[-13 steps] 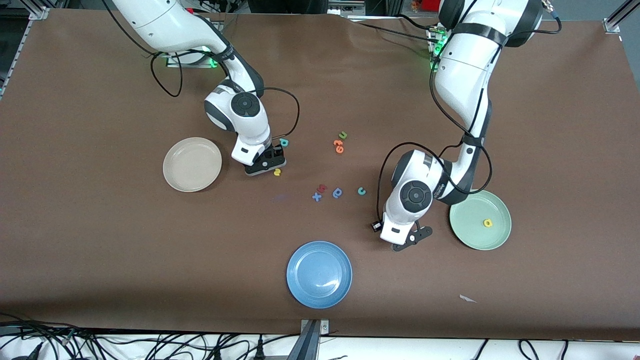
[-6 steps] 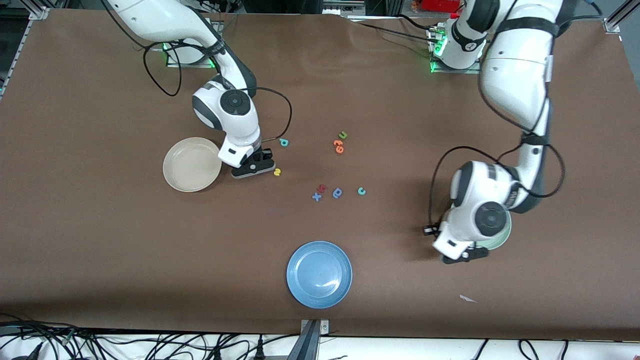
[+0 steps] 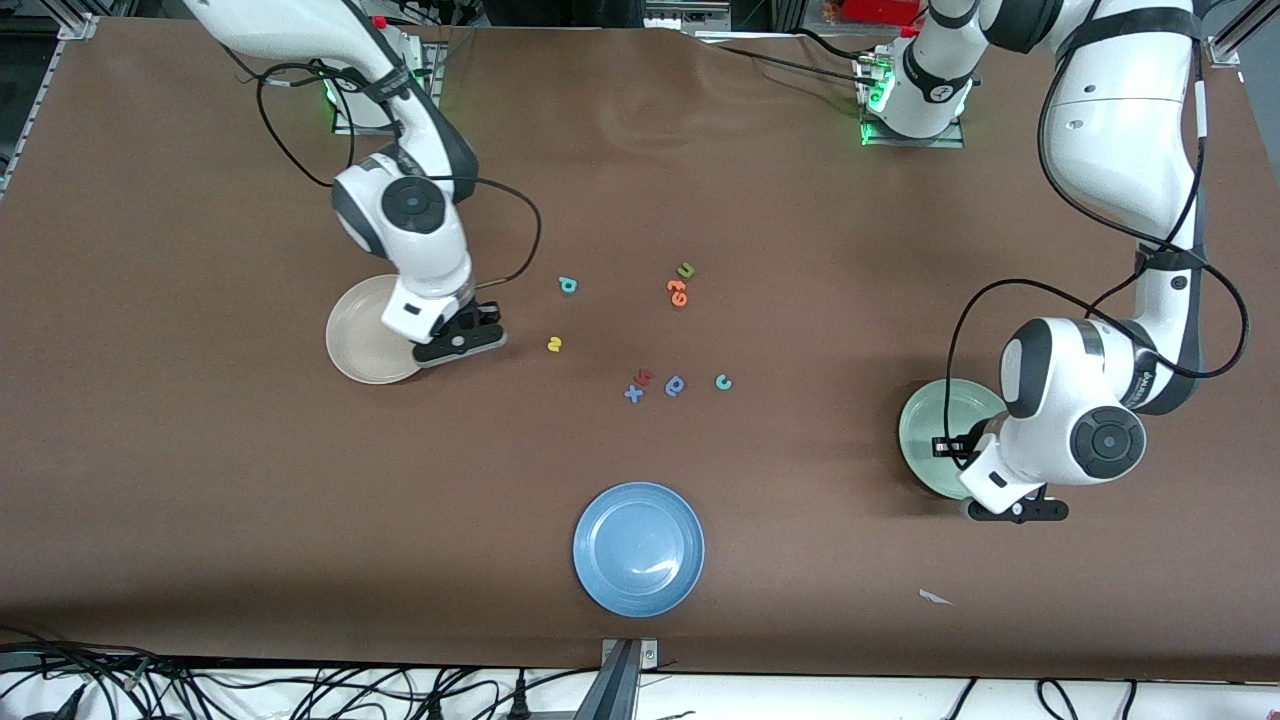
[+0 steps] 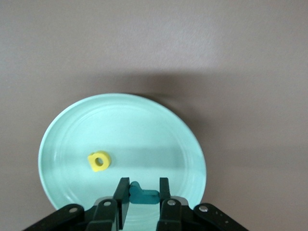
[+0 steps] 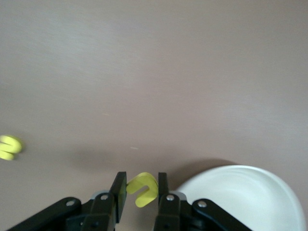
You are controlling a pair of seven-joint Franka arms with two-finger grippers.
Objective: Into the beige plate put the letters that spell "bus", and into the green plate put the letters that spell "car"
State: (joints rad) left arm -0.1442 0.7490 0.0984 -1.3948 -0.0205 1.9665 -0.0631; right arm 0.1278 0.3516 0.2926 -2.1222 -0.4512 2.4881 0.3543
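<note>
Left gripper (image 4: 144,191) pinches a small teal foam letter (image 4: 142,195) over the smooth mint plate (image 4: 72,139), where a yellow "a" (image 4: 99,161) sits. Right gripper (image 5: 142,192) pinches a yellow foam "u" (image 5: 142,188) just beside the round beige plate (image 5: 250,192).

The round, pale mint-green plate (image 3: 935,430) is partly covered by the left arm in the front view. The small teal foam letter (image 4: 144,195) between the left gripper's fingers is half hidden; probably an "r". A yellow foam letter (image 5: 8,147) beside the cream-beige plate (image 5: 250,197) is blurred and cropped.
</note>
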